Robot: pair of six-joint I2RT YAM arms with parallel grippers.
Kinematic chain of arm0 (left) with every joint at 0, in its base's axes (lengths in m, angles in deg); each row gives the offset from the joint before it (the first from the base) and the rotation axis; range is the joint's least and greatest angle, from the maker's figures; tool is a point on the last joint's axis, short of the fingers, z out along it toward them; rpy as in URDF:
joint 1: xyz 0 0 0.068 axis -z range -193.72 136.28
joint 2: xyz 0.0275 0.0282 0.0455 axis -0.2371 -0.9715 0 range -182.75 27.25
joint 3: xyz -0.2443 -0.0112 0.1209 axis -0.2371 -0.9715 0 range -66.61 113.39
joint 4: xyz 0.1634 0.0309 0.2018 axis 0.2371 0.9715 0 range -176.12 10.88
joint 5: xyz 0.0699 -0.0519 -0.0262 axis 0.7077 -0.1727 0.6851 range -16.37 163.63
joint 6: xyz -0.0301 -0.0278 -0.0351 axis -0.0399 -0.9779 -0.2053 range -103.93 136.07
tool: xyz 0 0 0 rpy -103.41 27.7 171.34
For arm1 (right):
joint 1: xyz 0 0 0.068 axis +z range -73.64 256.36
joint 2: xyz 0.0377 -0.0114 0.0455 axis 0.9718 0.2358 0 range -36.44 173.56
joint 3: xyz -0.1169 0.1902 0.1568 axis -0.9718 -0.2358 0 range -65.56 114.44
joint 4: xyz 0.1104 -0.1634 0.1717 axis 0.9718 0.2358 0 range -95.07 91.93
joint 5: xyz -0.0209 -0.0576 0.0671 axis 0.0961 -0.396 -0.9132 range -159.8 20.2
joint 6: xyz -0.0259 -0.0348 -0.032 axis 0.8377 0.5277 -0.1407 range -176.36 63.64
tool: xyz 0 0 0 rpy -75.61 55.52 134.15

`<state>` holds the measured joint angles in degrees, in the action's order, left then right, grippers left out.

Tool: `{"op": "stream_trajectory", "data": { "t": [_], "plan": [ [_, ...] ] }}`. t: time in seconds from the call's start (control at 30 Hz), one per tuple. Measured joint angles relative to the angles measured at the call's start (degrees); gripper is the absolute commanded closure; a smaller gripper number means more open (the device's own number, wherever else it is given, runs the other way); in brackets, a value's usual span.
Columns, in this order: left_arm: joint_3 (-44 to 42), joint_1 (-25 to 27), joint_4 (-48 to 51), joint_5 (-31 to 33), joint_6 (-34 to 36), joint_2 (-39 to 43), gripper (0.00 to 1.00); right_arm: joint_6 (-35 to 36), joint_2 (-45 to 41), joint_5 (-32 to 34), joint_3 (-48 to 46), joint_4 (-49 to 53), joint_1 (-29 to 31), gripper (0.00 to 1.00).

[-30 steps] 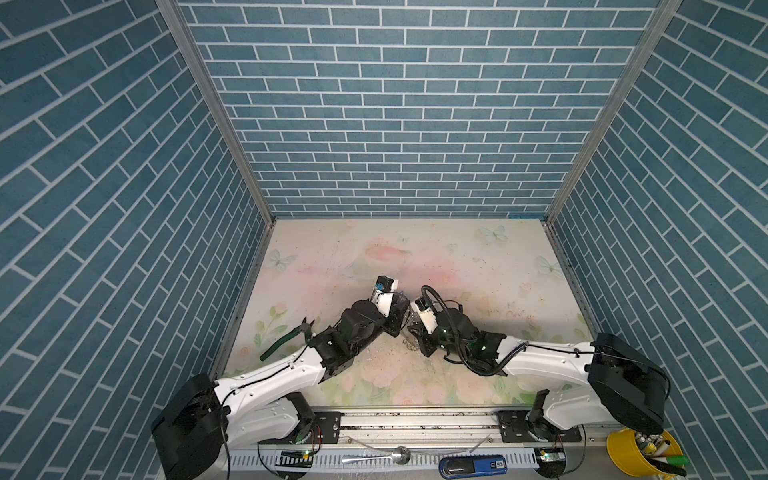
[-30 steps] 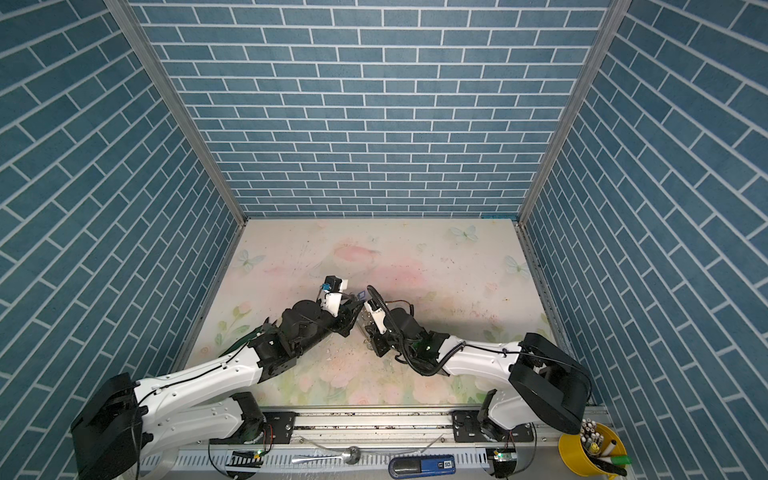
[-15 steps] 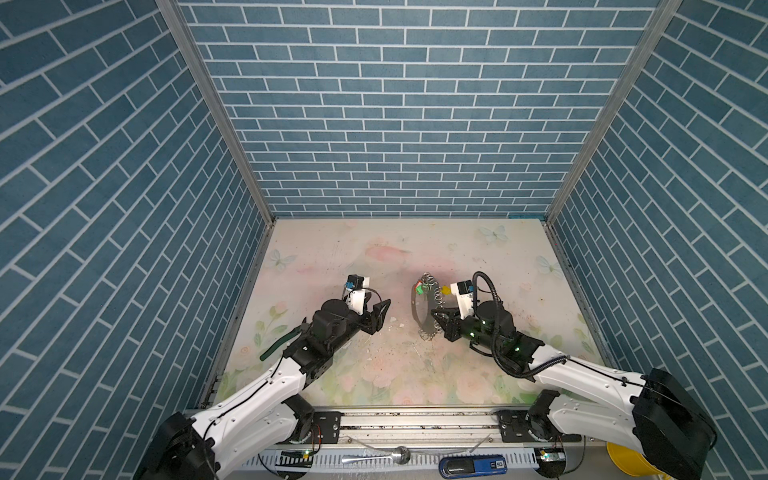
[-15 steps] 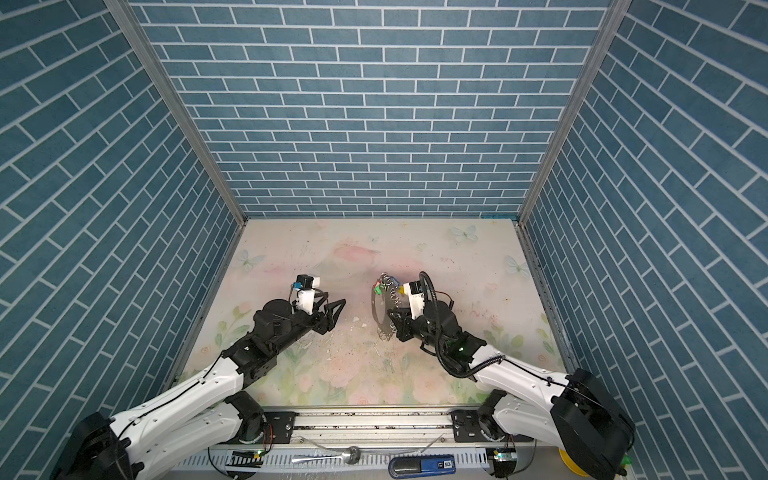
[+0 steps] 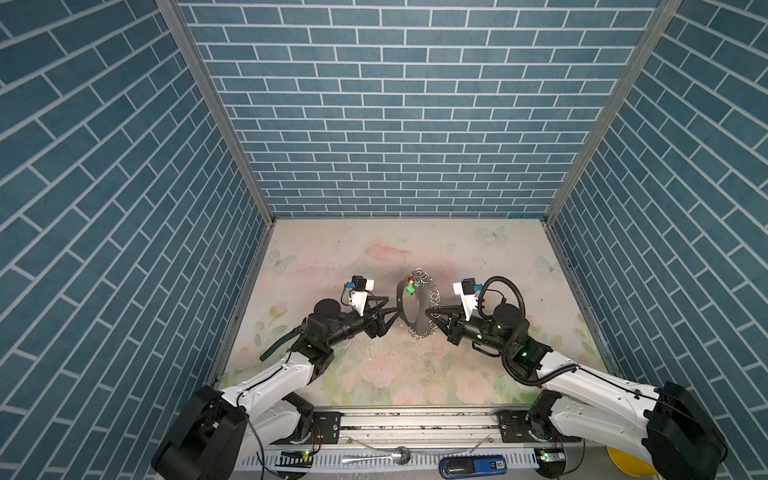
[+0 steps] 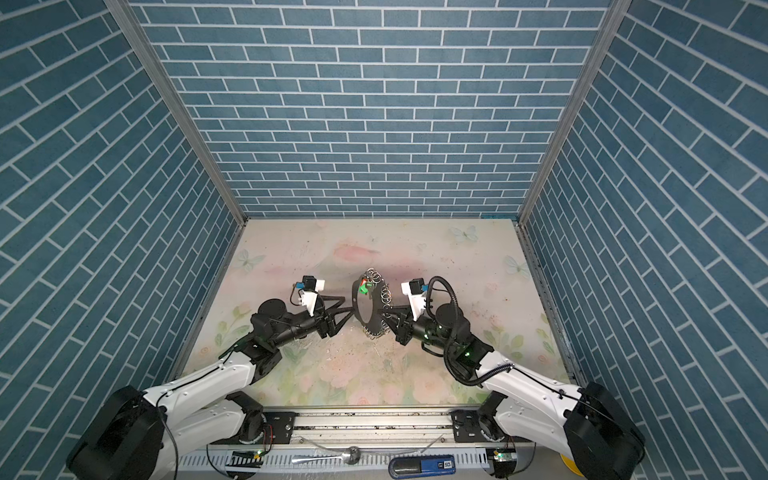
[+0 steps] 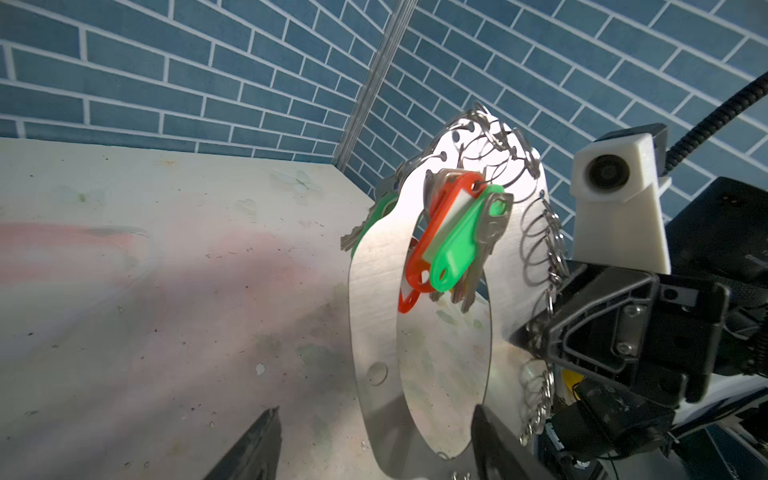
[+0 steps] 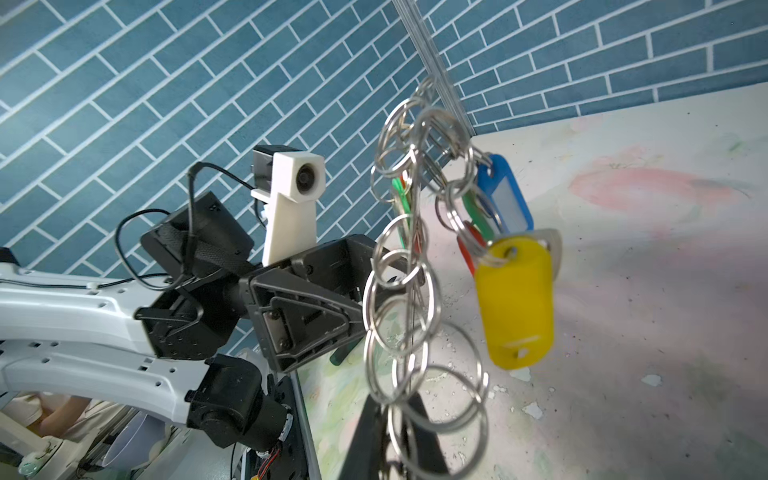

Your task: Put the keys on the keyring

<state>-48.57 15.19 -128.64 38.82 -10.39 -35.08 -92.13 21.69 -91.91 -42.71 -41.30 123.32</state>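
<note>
We see the keyring [image 7: 374, 299] upright on its edge over the middle of the desk [image 5: 374, 376], between the two arms, with its flat face turned toward the left arm. It is a broad flat hoop, dark in both top views and bright with glare in the left wrist view. A chain of small silver rings [image 8: 409, 266] runs round its outer edge.

The right fingers [image 7: 602, 328] are closed tight on the hoop's rim, about halfway up on the side nearest the right arm, and they carry it. The left fingers [image 7: 253, 453] stand wide apart and hold nothing. In the left wrist view the lower part of the hoop sits in the gap between them. In a top view one of the left fingers [image 5: 384, 310] reaches the hoop's near edge, though we cannot tell whether it touches.

The keys [image 7: 494, 232] hang in a bunch from rings near the top of the hoop. On the face toward the left arm a green tag [image 7: 457, 245] lies over a red tag [image 7: 417, 270]. On the other face we find a blue tag [image 8: 505, 195] and a yellow tag [image 8: 515, 299], the yellow one hanging lowest. The hoop's lower edge clears the desk.
</note>
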Motion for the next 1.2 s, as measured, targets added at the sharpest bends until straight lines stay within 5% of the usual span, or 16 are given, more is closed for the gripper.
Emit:
{"op": "stream_trajectory", "data": {
  "t": [0.23, 0.57, 0.83, 1.0, 1.1, 1.2],
  "plan": [
    [-0.1, -0.2, -10.6, -7.0, -5.6, -5.0, 0.45, 0.0, 0.3, -3.3, -0.4, -4.4, 0.0, 1.0],
    [-0.2, -0.7, -29.6, -13.6, -16.6, -13.4, 0.81, 0.0, -0.8, -4.7, -2.2, -8.2, -0.2, 1.0],
    [0.3, -1.0, -33.6, -15.6, -20.5, -15.7, 0.96, 0.0, -2.0, -4.5, -3.1, -8.7, -0.9, 0.99],
    [2.2, -0.7, -26.8, -15.8, -18.0, -12.9, 1.0, 2.5, -3.1, -0.9, -3.1, -3.6, -1.3, 0.52],
    [6.5, -0.5, -10.4, -12.8, -11.4, -8.0, 1.0, 5.6, -5.5, 4.8, -2.7, 6.8, -1.4, 0.39],
    [14.5, 0.1, 13.2, -3.3, -2.3, -3.0, 1.0, 9.3, -8.7, 14.4, -0.4, 20.7, -1.4, 0.34]
  ]
}}
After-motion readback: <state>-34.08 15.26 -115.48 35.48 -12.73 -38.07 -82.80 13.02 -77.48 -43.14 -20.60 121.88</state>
